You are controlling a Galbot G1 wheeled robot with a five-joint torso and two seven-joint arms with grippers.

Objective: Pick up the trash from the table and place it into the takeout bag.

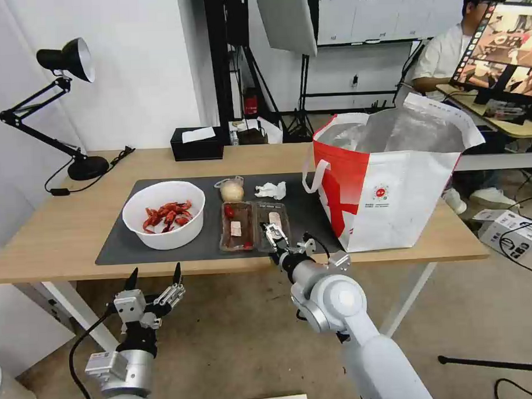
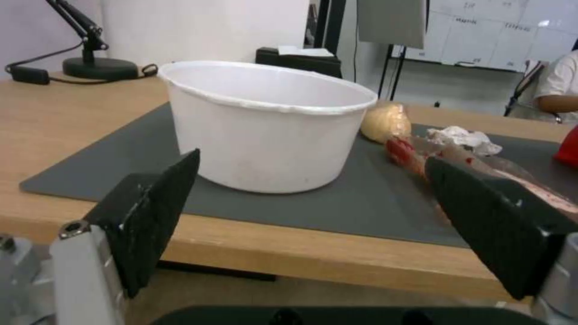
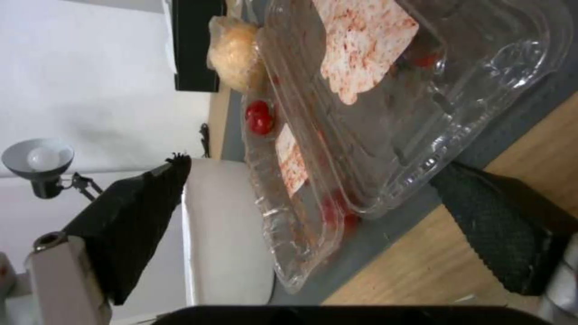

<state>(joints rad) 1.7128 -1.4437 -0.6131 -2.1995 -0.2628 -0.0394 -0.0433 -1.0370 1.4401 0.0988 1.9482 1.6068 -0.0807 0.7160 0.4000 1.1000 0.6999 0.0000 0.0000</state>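
Crowding the tray (image 1: 272, 222): bowl (image 1: 164, 213), bag (image 1: 387, 178).

Small round red logo (image 1: 381, 192) with tiny unreadable print beneath, on the white front of the boxy red-and-white takeout bag (image 1: 393, 183); handwriting on distant whiteboard, illegible

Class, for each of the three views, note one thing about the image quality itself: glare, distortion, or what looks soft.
Head view: wide-angle bending curves the table edge; the takeout bag foil lining glares. Left wrist view: the left gripper fingers loom large and soft; the white bowl is sharper. Right wrist view: highlights glint on the clear plastic tray between the right gripper fingers; the scene appears turned sideways.
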